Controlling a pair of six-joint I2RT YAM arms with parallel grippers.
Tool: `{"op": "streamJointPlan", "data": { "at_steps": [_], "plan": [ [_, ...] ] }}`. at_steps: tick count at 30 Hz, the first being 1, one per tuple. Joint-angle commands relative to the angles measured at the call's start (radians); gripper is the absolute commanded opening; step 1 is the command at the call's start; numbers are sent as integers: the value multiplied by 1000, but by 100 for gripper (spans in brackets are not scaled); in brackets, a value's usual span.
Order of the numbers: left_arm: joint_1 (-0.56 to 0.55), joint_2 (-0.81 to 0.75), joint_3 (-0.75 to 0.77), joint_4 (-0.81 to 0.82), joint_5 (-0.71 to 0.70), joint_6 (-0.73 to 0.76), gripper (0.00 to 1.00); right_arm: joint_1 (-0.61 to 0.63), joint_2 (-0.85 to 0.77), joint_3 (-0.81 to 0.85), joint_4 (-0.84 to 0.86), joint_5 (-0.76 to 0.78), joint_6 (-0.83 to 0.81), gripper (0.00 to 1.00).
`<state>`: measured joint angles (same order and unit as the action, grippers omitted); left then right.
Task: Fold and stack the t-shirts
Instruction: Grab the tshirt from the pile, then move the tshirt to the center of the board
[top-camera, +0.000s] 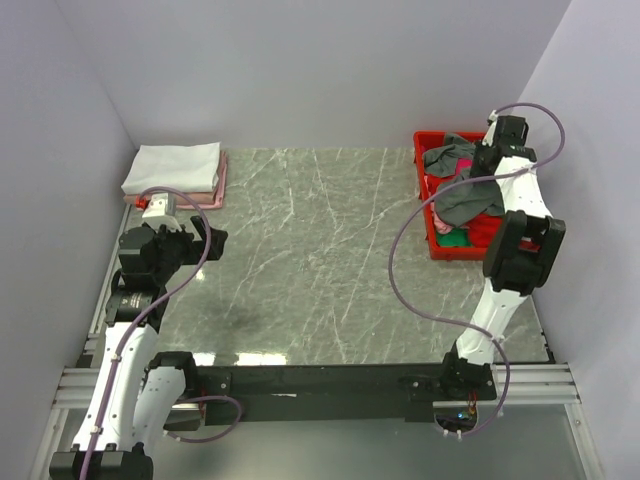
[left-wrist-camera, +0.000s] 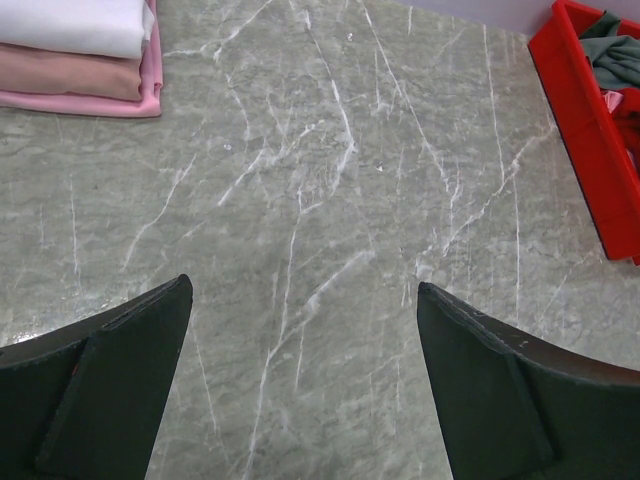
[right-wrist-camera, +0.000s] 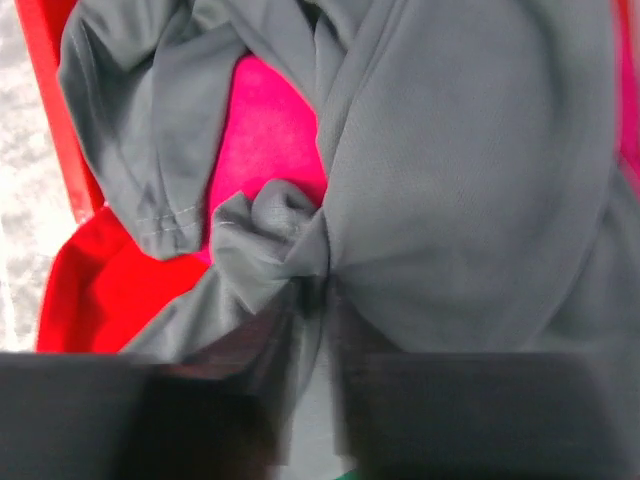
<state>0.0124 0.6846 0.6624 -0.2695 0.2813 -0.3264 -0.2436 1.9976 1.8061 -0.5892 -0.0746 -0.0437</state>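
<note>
A dark grey t-shirt (top-camera: 468, 196) lies crumpled on top of the red crate (top-camera: 437, 247) at the back right, over a magenta t-shirt (right-wrist-camera: 265, 130) and a green one (top-camera: 456, 238). My right gripper (right-wrist-camera: 318, 290) is down in the crate, its jaws pinched on a bunched fold of the dark grey t-shirt (right-wrist-camera: 470, 170). At the back left a folded white t-shirt (top-camera: 175, 167) rests on a folded pale pink one (left-wrist-camera: 80, 75). My left gripper (left-wrist-camera: 303, 300) hovers wide open over bare table near the left edge, holding nothing.
The grey marble table (top-camera: 320, 250) runs between the folded stack and the crate. White walls close in the back and both sides. The crate's red wall (left-wrist-camera: 580, 110) shows at the right edge of the left wrist view.
</note>
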Motion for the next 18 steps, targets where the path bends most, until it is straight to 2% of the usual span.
{"op": "streamJointPlan", "data": {
  "at_steps": [1,2,3,5,8,10,14,15,18],
  "plan": [
    [0,-3,42,12,-13,16,99,30,-121,-14,53,16,-21,13],
    [-2,-3,43,13,-16,15,99,46,-176,-115,90,25,-34,9],
    [0,-5,43,13,-17,15,99,91,-233,-163,121,44,-53,1],
    [-2,-5,42,15,-21,15,99,133,-397,-271,179,58,-74,0],
    [0,-10,43,16,-17,16,99,205,-569,-300,169,24,-74,0],
    [1,-14,43,19,-17,16,99,239,-649,-271,126,-7,-84,0],
    [0,-30,42,19,-34,15,99,305,-701,-51,-6,-216,-114,0],
    [1,-36,42,19,-37,13,99,319,-704,-10,-36,-332,-128,0],
    [0,-51,39,21,-51,13,99,417,-720,107,-102,-418,-145,0]
  ]
}}
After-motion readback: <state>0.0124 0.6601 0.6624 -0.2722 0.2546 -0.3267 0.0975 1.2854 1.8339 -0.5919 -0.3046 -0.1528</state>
